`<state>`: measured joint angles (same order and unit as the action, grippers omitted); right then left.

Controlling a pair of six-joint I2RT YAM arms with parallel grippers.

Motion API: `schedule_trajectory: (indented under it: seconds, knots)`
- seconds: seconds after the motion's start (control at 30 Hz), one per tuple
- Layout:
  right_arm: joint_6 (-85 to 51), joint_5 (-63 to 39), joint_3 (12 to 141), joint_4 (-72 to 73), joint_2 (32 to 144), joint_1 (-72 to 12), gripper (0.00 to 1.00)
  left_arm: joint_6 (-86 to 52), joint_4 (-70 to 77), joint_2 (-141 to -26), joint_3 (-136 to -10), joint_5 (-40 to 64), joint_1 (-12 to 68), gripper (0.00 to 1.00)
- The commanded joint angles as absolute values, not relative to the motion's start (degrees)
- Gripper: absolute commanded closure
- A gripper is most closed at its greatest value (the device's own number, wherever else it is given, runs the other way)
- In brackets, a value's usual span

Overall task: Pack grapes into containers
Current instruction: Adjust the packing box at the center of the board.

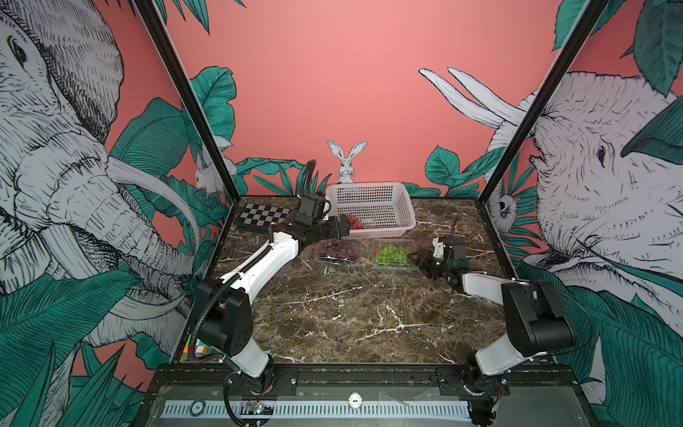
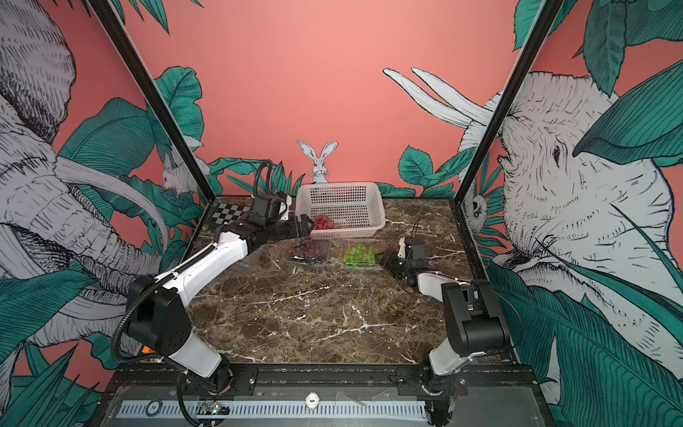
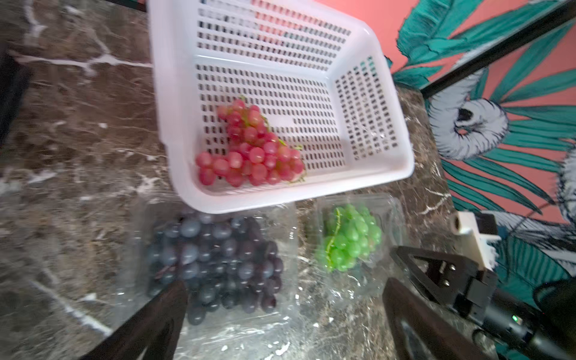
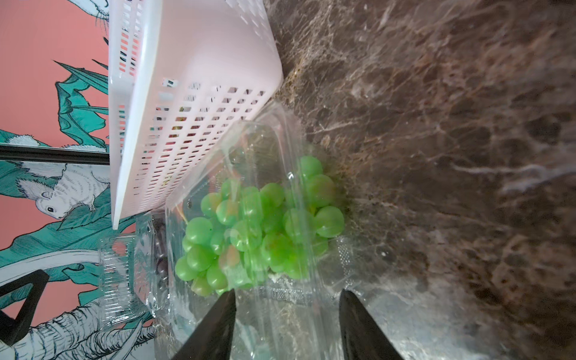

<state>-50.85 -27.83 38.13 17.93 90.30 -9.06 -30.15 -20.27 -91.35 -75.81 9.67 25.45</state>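
1. On the marble table (image 1: 351,314), toward the back wall, a white basket (image 1: 384,231) is set, and the red grapes (image 3: 252,149) are found in its near corner on the left arm's side.
2. Just in front of the basket, the dark grapes (image 3: 215,258) are contained in the dark-grape container (image 3: 290,237), a clear punnet.
3. Beside it, toward the right arm and parted from it by a strip of bare table, the green grapes (image 4: 258,227) are packed in the green-grape container (image 4: 274,131).
4. The left gripper (image 1: 343,225) is held above the basket's near rim and the dark-grape container; its jaws are spread wide and nothing is gripped.
5. The right gripper (image 4: 288,294) is placed at the end of the green-grape container facing the right arm. Its jaws are set part-way apart with clear plastic seen between them. Whether that plastic is pinched cannot be told.
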Motion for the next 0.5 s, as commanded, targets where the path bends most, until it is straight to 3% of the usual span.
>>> schedule_trajectory:
  seconds: [0.0, 0.47]
  knots:
    - [-50.8, -26.6, 39.4, 17.8, 91.3, -10.3, 0.48, -28.9, -22.4, -91.9, -73.2, 10.5, 23.8, 0.01]
    - [-51.2, -25.3, 43.1, 18.1, 96.0, -13.7, 0.48, -34.3, -14.1, -96.7, -67.9, 16.3, 23.5, 0.01]
